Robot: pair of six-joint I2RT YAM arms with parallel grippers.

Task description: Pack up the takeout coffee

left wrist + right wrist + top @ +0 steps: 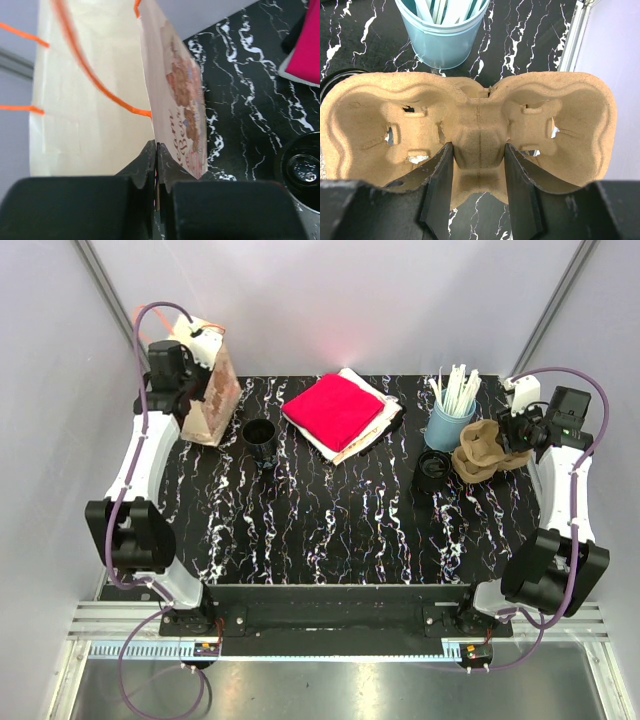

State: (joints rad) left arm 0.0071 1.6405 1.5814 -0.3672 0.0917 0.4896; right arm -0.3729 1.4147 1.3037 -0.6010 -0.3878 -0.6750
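At upper left of the overhead view, left gripper (pixel 156 152) jaws pinch the paper bag (pixel 212 398) wall; the coffee cup (pixel 261 434) stands just beside. Right gripper (pixel 479 162) jaws clamp the cup carrier (pixel 483 450), frame right. Likely step: securing the bag. Next: spread its mouth.

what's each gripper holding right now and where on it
Left gripper pinches the paper bag by one wall's edge; right gripper grips the cup carrier by the central ridge between its two wells.
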